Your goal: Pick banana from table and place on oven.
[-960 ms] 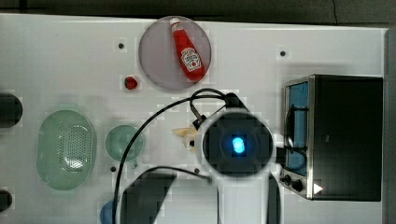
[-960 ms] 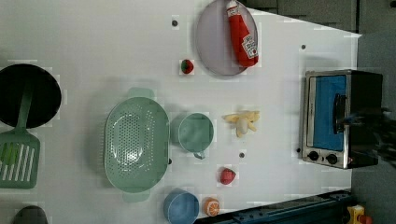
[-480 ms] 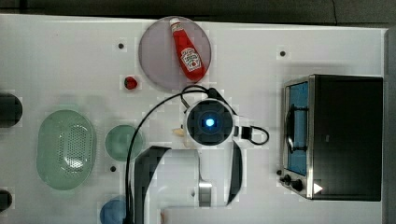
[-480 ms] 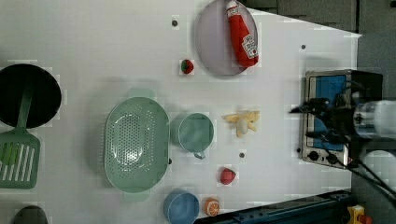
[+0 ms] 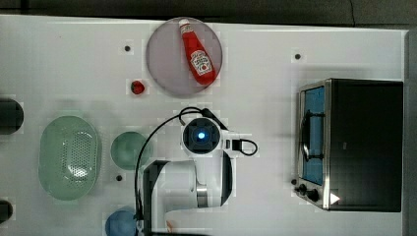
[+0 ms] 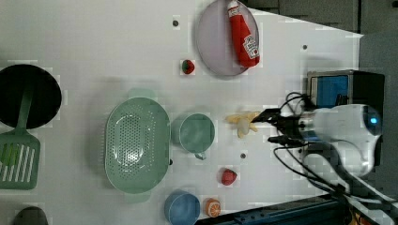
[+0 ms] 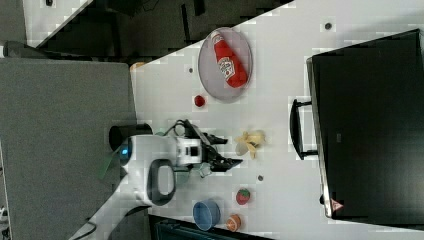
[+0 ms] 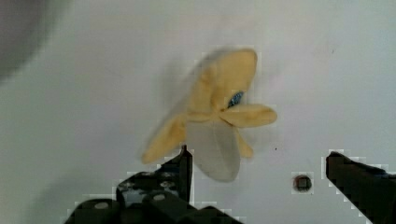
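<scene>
The banana (image 6: 243, 123), pale yellow with its peel flaps spread, lies on the white table (image 6: 291, 61) between the green cup and the oven (image 6: 342, 89). My gripper (image 6: 268, 126) is open, its fingertips just at the banana's oven-side end in the left view. In the right view the gripper (image 7: 232, 151) sits beside the banana (image 7: 251, 141), nothing between its fingers. The wrist view has the banana (image 8: 219, 126) close ahead of the gripper (image 8: 259, 161), nearer to one finger (image 8: 184, 163). From the top view the arm's wrist (image 5: 200, 136) covers the banana. The oven (image 5: 364, 147) has a flat black top.
A ketchup bottle (image 5: 197, 53) lies on a grey plate (image 5: 162, 64). A green cup (image 6: 195, 133), green colander (image 6: 136, 145), two strawberries (image 6: 187, 66) (image 6: 228, 177), blue bowl (image 6: 182, 208) and orange slice (image 6: 213, 207) surround the banana. A black pan (image 6: 28, 96) and a spatula (image 6: 16, 159) sit at the left view's left.
The arm has swung from in front of the oven toward the top view's left and now stands over the banana. The gripper stays open. The objects have not moved.
</scene>
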You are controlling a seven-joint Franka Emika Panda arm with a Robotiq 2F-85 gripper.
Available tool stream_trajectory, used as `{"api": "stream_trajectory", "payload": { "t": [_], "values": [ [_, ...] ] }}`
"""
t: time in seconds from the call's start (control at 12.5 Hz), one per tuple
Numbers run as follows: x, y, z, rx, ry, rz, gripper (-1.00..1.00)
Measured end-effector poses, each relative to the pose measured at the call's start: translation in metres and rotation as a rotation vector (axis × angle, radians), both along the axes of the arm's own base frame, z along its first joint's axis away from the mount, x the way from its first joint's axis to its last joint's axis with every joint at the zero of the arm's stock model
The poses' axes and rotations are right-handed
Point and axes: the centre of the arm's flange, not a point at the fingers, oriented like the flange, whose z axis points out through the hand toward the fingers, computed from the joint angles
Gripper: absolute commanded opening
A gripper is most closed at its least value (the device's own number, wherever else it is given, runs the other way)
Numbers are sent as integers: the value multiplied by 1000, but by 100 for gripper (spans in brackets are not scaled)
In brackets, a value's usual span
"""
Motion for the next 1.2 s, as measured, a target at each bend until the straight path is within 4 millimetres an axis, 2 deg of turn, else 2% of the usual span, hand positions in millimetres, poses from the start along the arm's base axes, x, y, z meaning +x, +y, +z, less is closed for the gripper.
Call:
{"api": "stream_trajectory", "payload": {
  "t": [0.32, 0.4, 0.56, 0.88, 1.2],
  "values": [
    [-3, 9, -54, 10, -3, 25, 100],
    [-3, 7, -64, 12, 0, 18, 92],
    [-5, 3, -75, 22, -8, -7, 43],
    [1, 14, -70, 32, -61, 10, -48],
    [10, 17, -58, 29, -85, 27, -51]
  ]
}}
